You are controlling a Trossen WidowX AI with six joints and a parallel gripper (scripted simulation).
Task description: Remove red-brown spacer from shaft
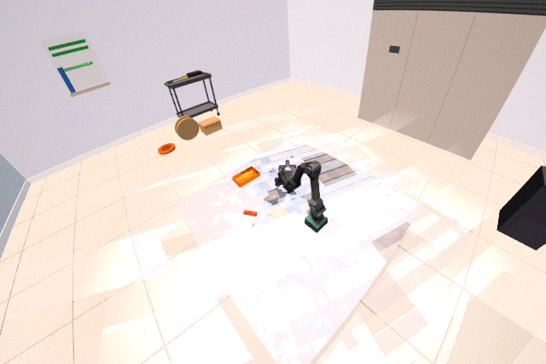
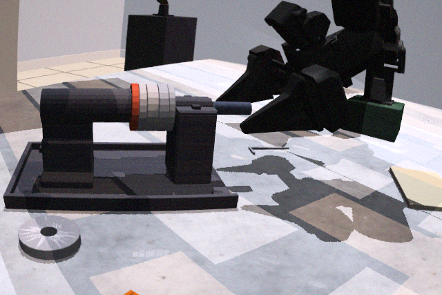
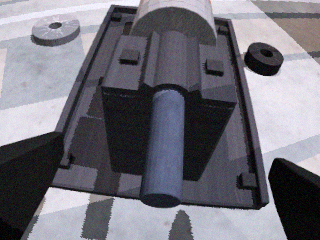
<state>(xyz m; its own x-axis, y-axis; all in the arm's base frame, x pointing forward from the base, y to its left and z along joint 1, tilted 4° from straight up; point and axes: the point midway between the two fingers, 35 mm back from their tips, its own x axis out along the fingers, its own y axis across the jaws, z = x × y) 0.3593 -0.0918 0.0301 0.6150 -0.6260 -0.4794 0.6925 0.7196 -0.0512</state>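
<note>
The blue-grey shaft (image 2: 233,108) (image 3: 164,150) sticks out of the dark support block (image 2: 193,141) (image 3: 127,120). The red-brown spacer (image 2: 134,106) sits against the big dark housing (image 2: 85,106), at the left end of the spacer row. Several pale grey spacers (image 2: 154,107) (image 3: 175,21) fill the gap from it to the support block. My gripper (image 2: 230,115) (image 3: 169,156) is open and empty; in the wrist view its fingers stand wide on both sides of the shaft's free end, not touching it. The part of the shaft inside the spacers is hidden.
The fixture stands on a dark rimmed tray (image 2: 121,202) (image 3: 250,150). A loose pale ring (image 2: 64,236) (image 3: 45,31) and a dark ring (image 3: 264,60) lie beside it. A thin hex key (image 2: 269,148), a beige plate (image 2: 423,190) and an orange tray (image 1: 238,181) are also there.
</note>
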